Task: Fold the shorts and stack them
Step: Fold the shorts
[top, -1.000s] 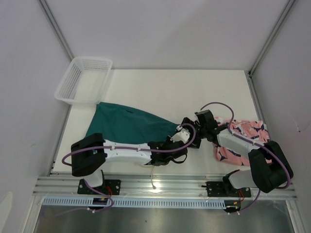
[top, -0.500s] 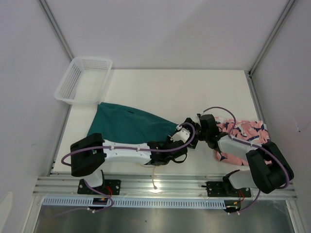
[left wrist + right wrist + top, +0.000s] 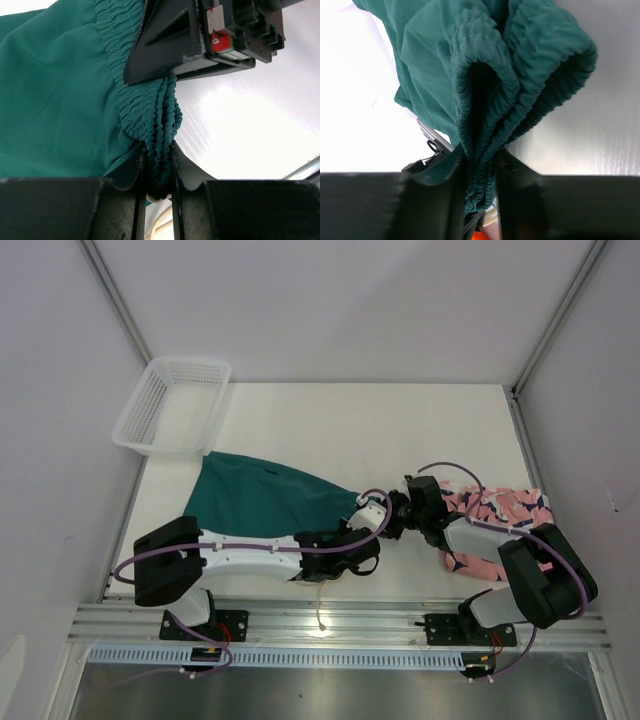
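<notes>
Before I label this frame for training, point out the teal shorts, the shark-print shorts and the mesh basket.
teal shorts (image 3: 265, 498): top view, flat middle of the fabric.
shark-print shorts (image 3: 508, 507): top view, upper printed area.
mesh basket (image 3: 138, 408): top view, left side wall.

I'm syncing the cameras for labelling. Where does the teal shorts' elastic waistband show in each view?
Top external: the waistband is at the teal shorts' right tip, mid-frame, where the left gripper and right gripper meet.
Left wrist: bottom centre, pinched between its own fingers.
Right wrist: centre, bunched, running down between its own fingers.
Shared landmark: the white table.
</notes>
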